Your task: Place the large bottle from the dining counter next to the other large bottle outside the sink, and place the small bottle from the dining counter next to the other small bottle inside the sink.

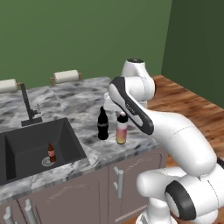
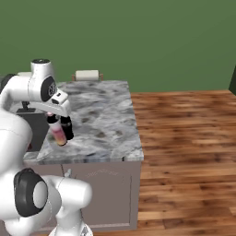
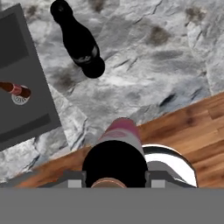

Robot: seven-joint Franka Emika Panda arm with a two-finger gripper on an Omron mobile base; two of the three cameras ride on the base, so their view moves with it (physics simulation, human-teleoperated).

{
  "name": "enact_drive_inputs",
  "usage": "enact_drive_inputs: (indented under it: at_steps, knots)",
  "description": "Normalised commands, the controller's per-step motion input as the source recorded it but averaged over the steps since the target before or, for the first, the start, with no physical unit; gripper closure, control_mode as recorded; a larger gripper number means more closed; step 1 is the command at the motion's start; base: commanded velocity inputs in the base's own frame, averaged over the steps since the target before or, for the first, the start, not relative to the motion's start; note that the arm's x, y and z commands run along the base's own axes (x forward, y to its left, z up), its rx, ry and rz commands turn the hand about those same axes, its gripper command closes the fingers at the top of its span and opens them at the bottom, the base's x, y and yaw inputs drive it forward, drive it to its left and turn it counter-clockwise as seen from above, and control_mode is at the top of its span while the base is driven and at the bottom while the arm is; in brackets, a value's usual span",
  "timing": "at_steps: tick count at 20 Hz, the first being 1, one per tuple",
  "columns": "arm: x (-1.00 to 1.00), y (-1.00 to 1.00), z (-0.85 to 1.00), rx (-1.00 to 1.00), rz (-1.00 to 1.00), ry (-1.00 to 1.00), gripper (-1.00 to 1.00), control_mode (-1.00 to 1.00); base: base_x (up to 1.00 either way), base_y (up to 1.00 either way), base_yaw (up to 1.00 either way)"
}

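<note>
While the arm bends down over the counter, its fingers (image 3: 114, 180) clasp the large bottle (image 1: 121, 129).

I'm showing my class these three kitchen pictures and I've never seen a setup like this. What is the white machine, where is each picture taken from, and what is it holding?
It is a robot arm in a computer-drawn kitchen. Two pictures come from cameras behind it, left and right; the third looks down from its hand. On the marble counter, beside the black sink, stands a dark cola-style bottle. Right beside it, the gripper has its jaws around the dark cap of the pink-and-yellow bottle. A tiny red-brown bottle stands in the sink.
</note>
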Motion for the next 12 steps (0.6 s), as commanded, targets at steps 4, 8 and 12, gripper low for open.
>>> enact_drive_inputs:
  at_steps: [4, 8, 12]
  knots:
    - [0.55, 0.04, -0.22, 0.0, -0.23, 0.02, 1.0, -1.0, 0.0, 0.0, 0.0]
    - [0.35, 0.07, -0.27, 0.0, -0.2, 0.05, 1.0, -1.0, 0.0, 0.0, 0.0]
    - [0.03, 0.18, -0.22, 0.0, -0.13, 0.12, 1.0, -1.0, 0.0, 0.0, 0.0]
